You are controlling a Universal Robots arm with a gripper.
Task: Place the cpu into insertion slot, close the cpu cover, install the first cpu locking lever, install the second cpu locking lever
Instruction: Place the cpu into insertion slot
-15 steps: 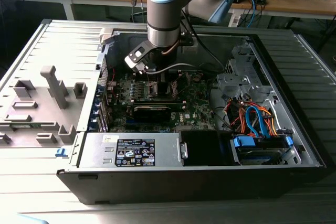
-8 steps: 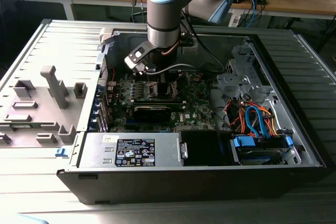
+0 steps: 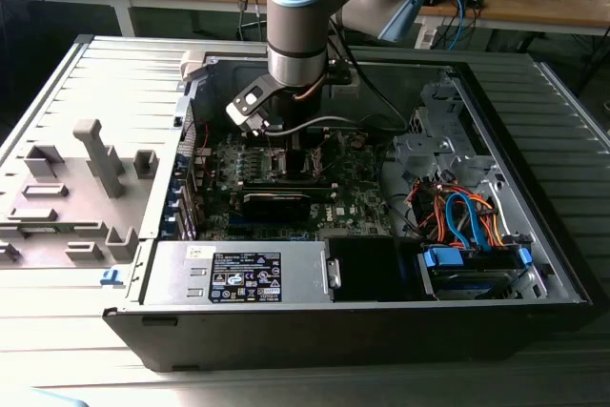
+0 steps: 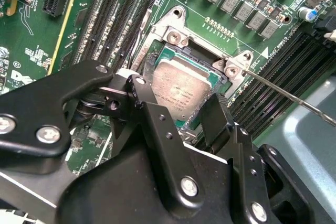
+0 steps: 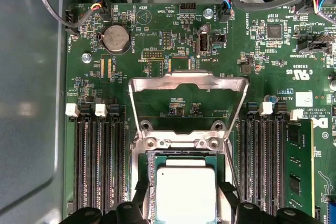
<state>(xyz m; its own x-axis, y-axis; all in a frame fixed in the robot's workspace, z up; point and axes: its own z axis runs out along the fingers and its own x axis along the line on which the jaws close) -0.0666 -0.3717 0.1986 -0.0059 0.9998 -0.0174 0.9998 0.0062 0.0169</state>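
One grey-and-blue robot arm (image 3: 300, 16) is hanging inside the open black computer case (image 3: 362, 331), above the green circuit board (image 5: 173, 51). The silvery windowed metal cpu cover (image 5: 189, 81) is standing flipped open. The small silver-grey square cpu (image 5: 186, 190) is lying flat in the dark-framed insertion slot (image 5: 184, 156). It is sitting directly between the black gripper's (image 5: 185, 199) fingers (image 4: 212, 116), which are sitting spread, just clear of its opposite edges.

Small flat square cpu (image 5: 185, 192) (image 4: 181, 90), with a dull silver-grey metal top and green rim, lies flat inside the square dark-framed insertion slot (image 4: 206, 56). The thin silvery metal-frame cpu cover (image 5: 188, 80) is swung open off the slot, hinged at its edge, and green board (image 5: 157, 3) shows through its window.
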